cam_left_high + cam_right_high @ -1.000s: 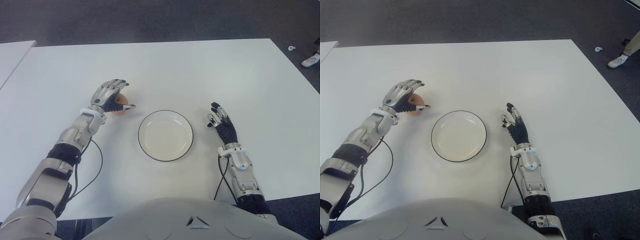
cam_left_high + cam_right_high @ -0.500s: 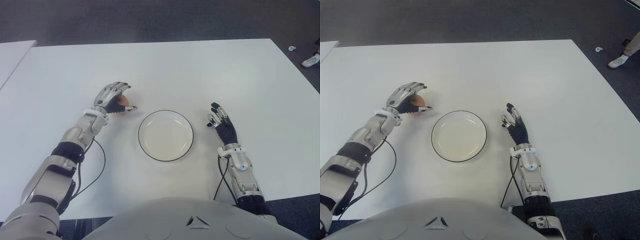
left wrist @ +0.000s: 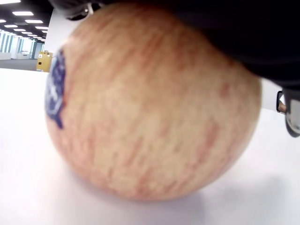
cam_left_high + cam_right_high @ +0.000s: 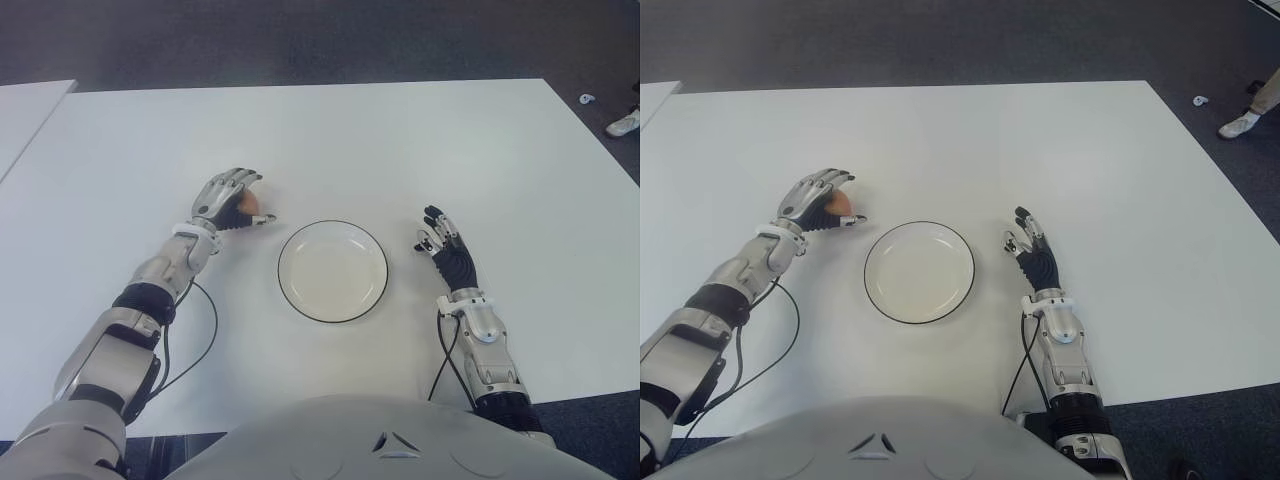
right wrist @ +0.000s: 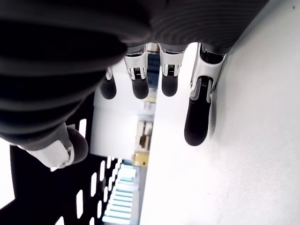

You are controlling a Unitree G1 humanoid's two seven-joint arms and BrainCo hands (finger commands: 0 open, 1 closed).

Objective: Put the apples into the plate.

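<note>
- The plate (image 4: 332, 271), white with a dark rim, sits on the white table (image 4: 400, 140) in front of the robot, and nothing lies in it.
- The apple (image 3: 150, 103) is on the table to the plate's left and slightly farther back, outside the rim; the left wrist view shows its underside on the tabletop and a blue sticker on its skin.
- The left hand (image 4: 229, 201) is cupped over the apple, fingers nearly straight past its far side and thumb pointing toward the plate; it does not look like a grasp yet, though the contact points are mostly hidden.
- The right hand (image 4: 444, 247) shows to the plate's right, a little apart from the rim, fingers extended and loosely spread, holding nothing.
- In the right wrist view one fingertip (image 5: 197, 123) seems to touch the table.
</note>
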